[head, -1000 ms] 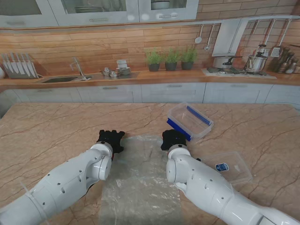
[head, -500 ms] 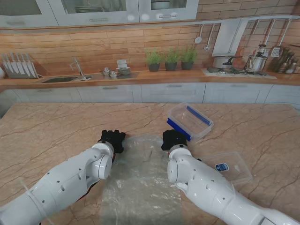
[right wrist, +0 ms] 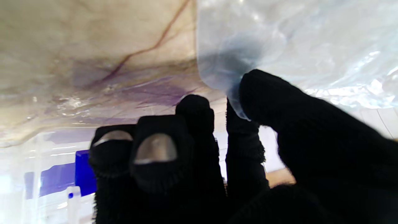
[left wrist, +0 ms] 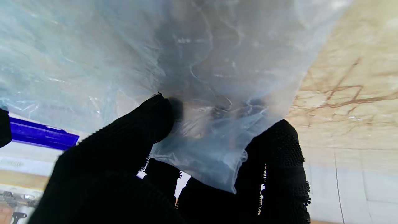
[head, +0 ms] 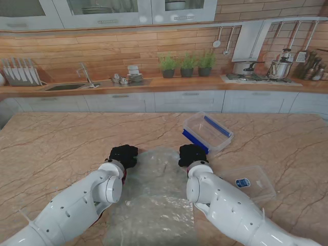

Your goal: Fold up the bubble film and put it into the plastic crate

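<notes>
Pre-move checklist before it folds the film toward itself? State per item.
1. Left hand pinching a far corner of the bubble film: ok, film sits between thumb and fingers in the left wrist view.
2. Right hand pinching the other far corner: ok, thumb and finger close on the film edge.
3. Both hands level at the far edge: ok in the stand view.
4. Film lying flat nearer to me: cannot tell, lower edge runs out of view.
5. Plastic crate open and unobstructed: ok, its lid lies apart on the table.
</notes>
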Tool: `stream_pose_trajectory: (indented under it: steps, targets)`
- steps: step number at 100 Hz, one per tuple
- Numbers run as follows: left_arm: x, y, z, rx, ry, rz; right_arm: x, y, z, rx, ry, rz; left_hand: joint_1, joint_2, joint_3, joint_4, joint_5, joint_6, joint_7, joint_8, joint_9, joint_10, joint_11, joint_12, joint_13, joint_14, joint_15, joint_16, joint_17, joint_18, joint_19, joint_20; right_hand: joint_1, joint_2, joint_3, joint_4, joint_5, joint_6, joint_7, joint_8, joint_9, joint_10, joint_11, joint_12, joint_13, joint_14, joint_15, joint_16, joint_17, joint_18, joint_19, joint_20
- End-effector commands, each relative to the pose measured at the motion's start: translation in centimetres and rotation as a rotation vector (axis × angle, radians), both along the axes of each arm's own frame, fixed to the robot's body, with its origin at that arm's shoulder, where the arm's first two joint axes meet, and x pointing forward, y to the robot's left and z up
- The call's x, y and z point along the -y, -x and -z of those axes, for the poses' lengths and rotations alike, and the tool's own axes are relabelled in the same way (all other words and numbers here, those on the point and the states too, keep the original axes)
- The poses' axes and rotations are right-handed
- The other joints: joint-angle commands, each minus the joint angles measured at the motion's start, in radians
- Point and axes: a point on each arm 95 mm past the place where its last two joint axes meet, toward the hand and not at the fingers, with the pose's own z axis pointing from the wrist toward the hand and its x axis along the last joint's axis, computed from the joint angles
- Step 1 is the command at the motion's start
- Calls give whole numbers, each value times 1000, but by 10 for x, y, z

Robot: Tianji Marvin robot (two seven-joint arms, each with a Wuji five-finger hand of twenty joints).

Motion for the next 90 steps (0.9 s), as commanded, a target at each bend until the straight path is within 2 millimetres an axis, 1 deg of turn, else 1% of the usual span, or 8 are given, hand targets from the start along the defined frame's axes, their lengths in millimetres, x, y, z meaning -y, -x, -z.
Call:
stream_pose_trajectory:
  steps: [1, 9, 23, 35, 42, 57, 70, 90]
  targets:
    - [4, 21, 28, -62, 18, 14, -3, 4, 0, 0, -17, -15, 21, -23, 65, -26, 21, 9, 0, -3, 201, -56, 133, 18, 31, 11, 42, 12, 22, 31, 59, 22, 47, 21, 10, 42, -3, -27, 3, 18, 6, 112, 2, -32, 15, 32, -39, -16, -17, 1, 28, 39]
    - [4, 21, 26, -20, 85, 12, -3, 5, -4, 9, -36, -21, 0, -47, 125, -16, 1, 21, 27, 38, 200, -56, 154, 45, 33, 12, 70, 28, 40, 34, 75, 25, 52, 26, 9, 30, 0, -24, -5, 20, 20, 108, -34, -77, 18, 61, -85, -31, -23, 12, 10, 42]
    - [5, 23, 21, 29, 183, -15, -2, 5, -12, 21, -68, -34, -31, -66, 177, -3, -28, 53, 58, 95, 198, -60, 181, 85, 36, 5, 93, 48, 45, 32, 79, 24, 74, 86, -17, -34, -27, -27, -19, 40, -10, 107, -50, -104, -19, 76, -120, -30, -64, 22, -31, 45]
    - [3, 21, 14, 75, 231, -37, -2, 5, -18, 32, -89, -38, -53, -92, 218, 1, -9, 68, 60, 101, 235, -52, 193, 70, 89, 10, 115, 53, 105, 47, 121, 34, 90, 148, -53, -78, -60, -34, -26, 66, -47, 105, -57, -108, -61, 81, -137, -25, -107, 18, -56, 56]
    - [2, 19, 11, 104, 260, -51, -2, 5, -22, 39, -99, -41, -57, -94, 225, 0, -6, 68, 61, 99, 240, -53, 195, 65, 96, 8, 119, 53, 115, 47, 130, 36, 100, 173, -76, -97, -76, -41, -27, 79, -67, 104, -65, -111, -85, 87, -149, -24, -131, 19, -71, 60]
    - [-3, 15, 2, 153, 287, -51, 0, 3, -30, 54, -113, -46, -41, -84, 211, -3, -23, 56, 59, 104, 218, -61, 185, 64, 64, -2, 100, 47, 78, 31, 108, 25, 123, 211, -117, -127, -106, -59, -29, 108, -101, 94, -79, -120, -130, 94, -174, -22, -177, 16, -104, 70]
    - [-9, 7, -8, 193, 301, -38, 3, -2, -38, 63, -117, -59, -19, -86, 211, -4, -31, 33, 49, 99, 215, -79, 120, 71, 37, -22, 38, 20, 25, 23, 67, 13, 132, 231, -134, -155, -123, -80, -27, 127, -120, 76, -95, -128, -166, 99, -201, -24, -213, 13, -133, 72]
    - [-13, -4, -24, 233, 345, -50, 5, -13, -50, 86, -153, -67, -11, -86, 216, -2, -42, 15, 51, 100, 210, -94, 82, 82, 11, -35, 6, 8, -12, 13, 41, 7, 137, 246, -155, -175, -133, -107, -29, 145, -120, 40, -152, -153, -185, 104, -266, -40, -241, 4, -180, 72]
